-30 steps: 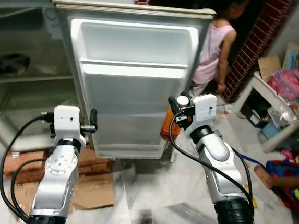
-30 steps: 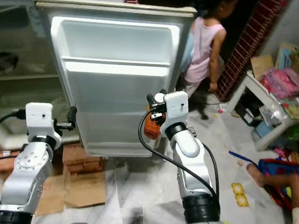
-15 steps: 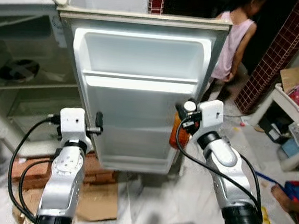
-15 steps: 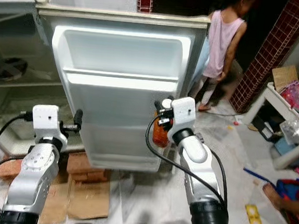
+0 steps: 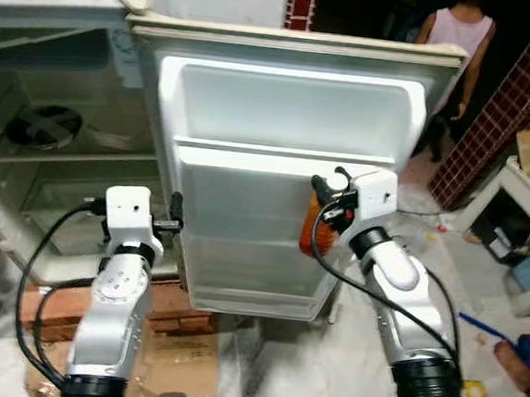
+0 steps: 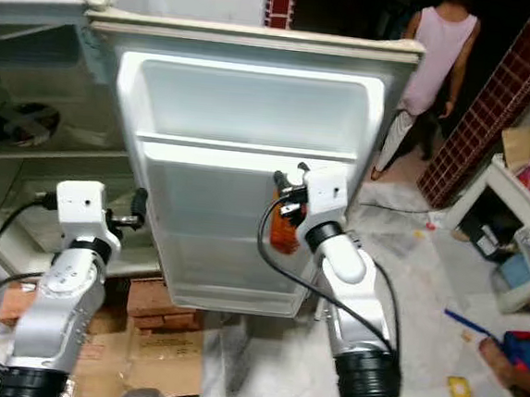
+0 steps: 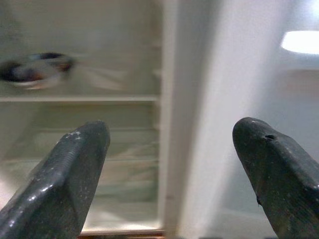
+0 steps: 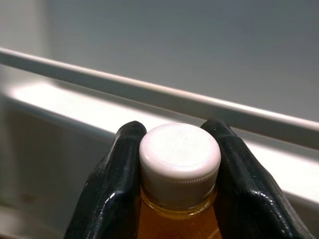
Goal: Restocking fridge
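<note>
Right wrist view: right gripper [image 8: 179, 164] clamps the white-capped amber bottle [image 8: 179, 164] before the open white fridge door [image 5: 287, 163]; raise it level over the door's shelf rail [image 5: 288, 151] (left gripper [image 7: 169, 174] spread, idle beside the door's edge).

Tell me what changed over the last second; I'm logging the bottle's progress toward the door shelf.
The right gripper has carried the orange bottle from beside the fridge door's edge to in front of its inner face, below the shelf rail. It stays clamped at the white cap. The left gripper stays open.
</note>
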